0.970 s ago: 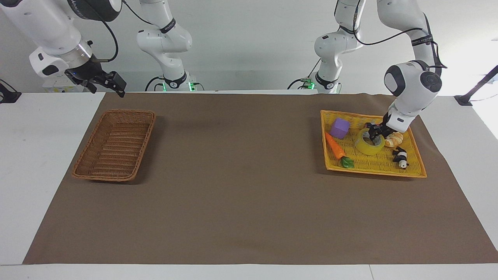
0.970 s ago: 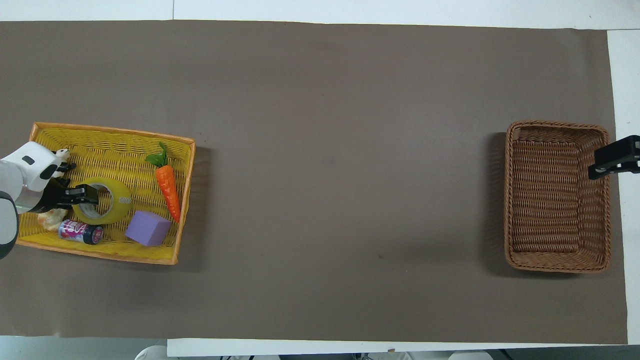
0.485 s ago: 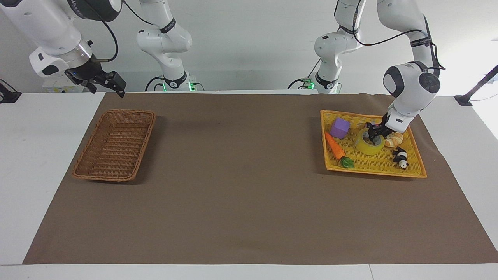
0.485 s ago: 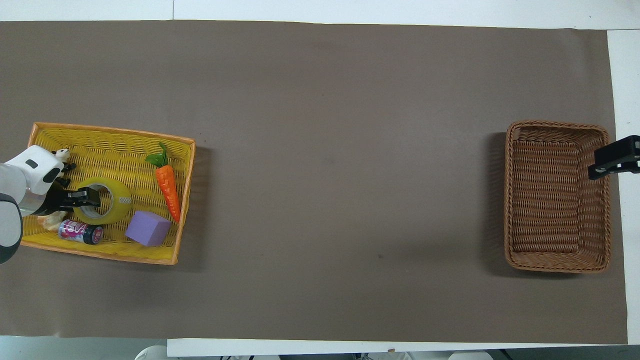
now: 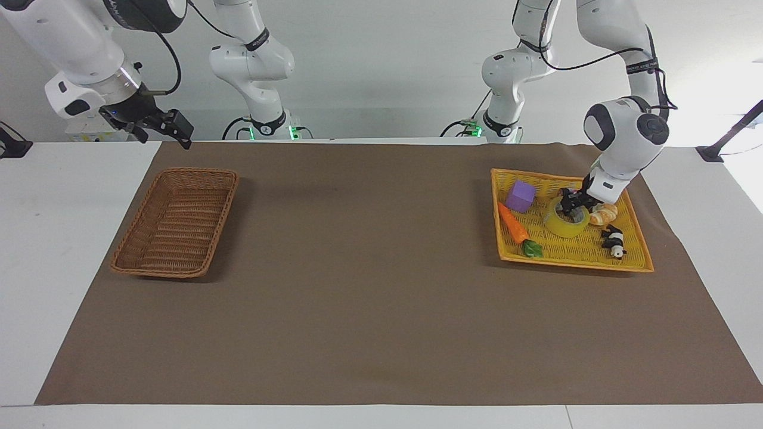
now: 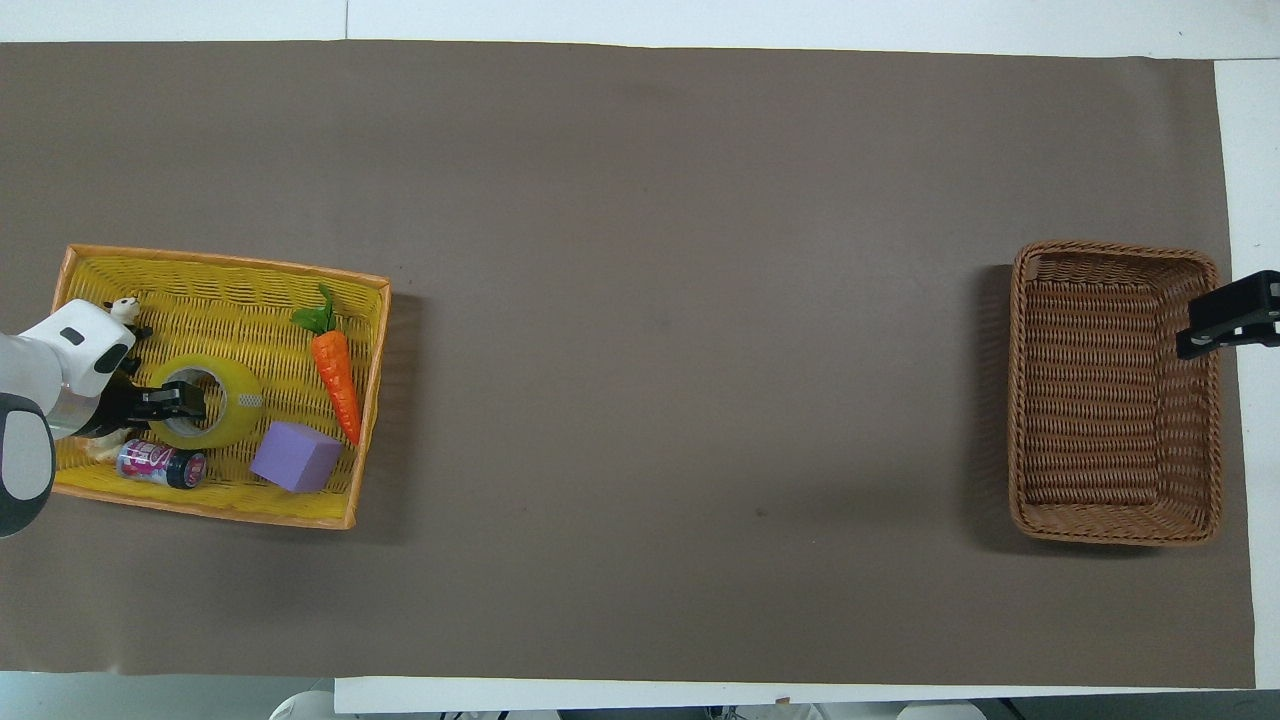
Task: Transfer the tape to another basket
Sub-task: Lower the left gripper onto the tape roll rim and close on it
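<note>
The tape (image 5: 563,225) is a yellow roll that lies in the flat yellow mesh tray (image 5: 572,262) at the left arm's end of the table. It also shows in the overhead view (image 6: 235,405). My left gripper (image 5: 573,202) is down at the roll, with its fingers astride the roll's wall on the side toward the croissant toy, one finger in the hole (image 6: 190,400). The brown wicker basket (image 5: 229,196) stands empty at the right arm's end (image 6: 1020,400). My right gripper (image 5: 179,128) waits in the air by the basket's outer edge (image 6: 1225,320).
The tray (image 6: 210,505) also holds a toy carrot (image 5: 512,223), a purple cube (image 5: 522,195), a croissant toy (image 5: 605,213), a small panda figure (image 5: 614,241) and a small can (image 6: 160,465). A brown mat covers the table between the two containers.
My left arm's wrist has sunk a little and drawn slightly toward the robots while the fingers stay at the tape's wall. The tape has barely shifted. The right arm has not moved.
</note>
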